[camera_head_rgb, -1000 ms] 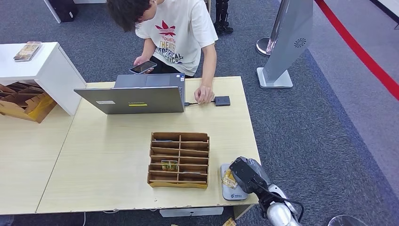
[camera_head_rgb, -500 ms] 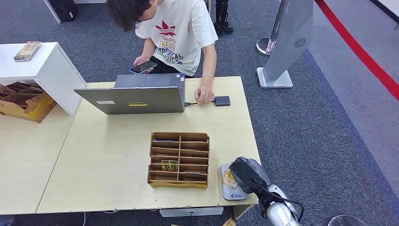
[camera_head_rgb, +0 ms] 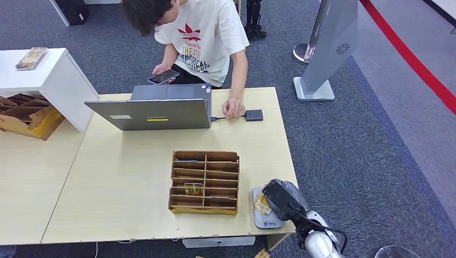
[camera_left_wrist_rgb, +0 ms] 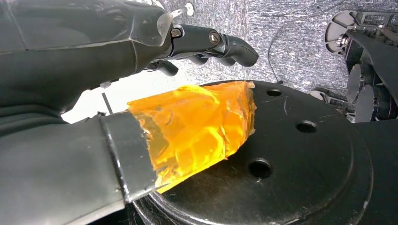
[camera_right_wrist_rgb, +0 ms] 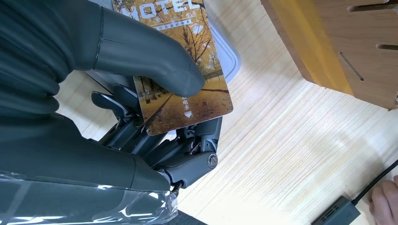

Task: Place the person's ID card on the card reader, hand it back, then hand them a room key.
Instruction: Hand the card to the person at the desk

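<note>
My right hand (camera_head_rgb: pixel 282 200) hangs over the table's near right corner and holds a card (camera_head_rgb: pixel 262 205) above the pale grey card reader (camera_head_rgb: pixel 267 219). Seen from the right wrist, the card (camera_right_wrist_rgb: pixel 187 110) carries an autumn-trees picture and the word HOTEL. The thumb presses on its face and the darker fingers (camera_right_wrist_rgb: pixel 187 159) lie under it, with the reader's edge (camera_right_wrist_rgb: pixel 229 56) behind. A wooden slotted card box (camera_head_rgb: pixel 204 183) stands just left of the reader, with cards in three slots. My left hand (camera_left_wrist_rgb: pixel 94 47) hangs with fingers spread and holds nothing.
A person in a white T-shirt (camera_head_rgb: pixel 207 35) leans over the far edge, phone (camera_head_rgb: pixel 163 76) in one hand, the other hand (camera_head_rgb: pixel 233 108) resting by a small black device (camera_head_rgb: pixel 254 115). An open laptop (camera_head_rgb: pixel 156 110) stands at the far side. A grey stand (camera_head_rgb: pixel 328 48) is on the floor at right.
</note>
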`<control>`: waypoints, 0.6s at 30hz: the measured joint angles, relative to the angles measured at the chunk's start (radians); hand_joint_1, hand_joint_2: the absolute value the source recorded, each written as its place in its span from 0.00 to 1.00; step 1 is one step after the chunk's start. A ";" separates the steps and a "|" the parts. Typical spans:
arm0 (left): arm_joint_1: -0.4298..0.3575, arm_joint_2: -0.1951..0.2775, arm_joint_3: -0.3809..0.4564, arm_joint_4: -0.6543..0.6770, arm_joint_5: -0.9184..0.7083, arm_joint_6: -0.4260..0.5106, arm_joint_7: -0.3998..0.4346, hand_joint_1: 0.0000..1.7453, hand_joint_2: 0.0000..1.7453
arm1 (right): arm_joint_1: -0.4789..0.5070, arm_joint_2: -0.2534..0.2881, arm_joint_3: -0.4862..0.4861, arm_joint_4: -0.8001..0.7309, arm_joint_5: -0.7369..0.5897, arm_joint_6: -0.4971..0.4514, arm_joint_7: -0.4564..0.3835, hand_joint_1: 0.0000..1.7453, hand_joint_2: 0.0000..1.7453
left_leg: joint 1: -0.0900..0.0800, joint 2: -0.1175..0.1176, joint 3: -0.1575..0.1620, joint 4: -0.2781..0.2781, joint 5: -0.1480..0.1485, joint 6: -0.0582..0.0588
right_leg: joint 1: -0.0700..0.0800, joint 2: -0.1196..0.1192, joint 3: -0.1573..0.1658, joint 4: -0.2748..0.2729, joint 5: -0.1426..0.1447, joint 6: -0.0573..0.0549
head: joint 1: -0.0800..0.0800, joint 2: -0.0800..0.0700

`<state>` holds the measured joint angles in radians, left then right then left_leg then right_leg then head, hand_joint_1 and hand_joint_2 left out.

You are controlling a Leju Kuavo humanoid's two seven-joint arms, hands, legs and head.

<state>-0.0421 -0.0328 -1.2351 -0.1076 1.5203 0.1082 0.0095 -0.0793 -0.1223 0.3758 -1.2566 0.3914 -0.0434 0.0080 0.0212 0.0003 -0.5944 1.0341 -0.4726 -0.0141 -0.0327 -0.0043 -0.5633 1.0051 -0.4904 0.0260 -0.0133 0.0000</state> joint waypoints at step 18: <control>0.000 -0.001 -0.001 0.000 0.002 0.001 -0.001 0.00 0.00 | 0.017 0.006 -0.003 -0.036 0.015 -0.012 -0.012 1.00 1.00 | 0.000 0.000 0.000 0.000 0.000 0.000 | 0.000 0.000 0.000 0.000 0.000 0.000 | 0.000 0.000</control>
<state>-0.0421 -0.0337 -1.2360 -0.1076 1.5225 0.1091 0.0086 -0.0621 -0.1163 0.3733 -1.2924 0.4064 -0.0552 -0.0042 0.0212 0.0001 -0.5947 1.0341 -0.4726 -0.0141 -0.0327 -0.0044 -0.5633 1.0051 -0.4904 0.0260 -0.0132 0.0000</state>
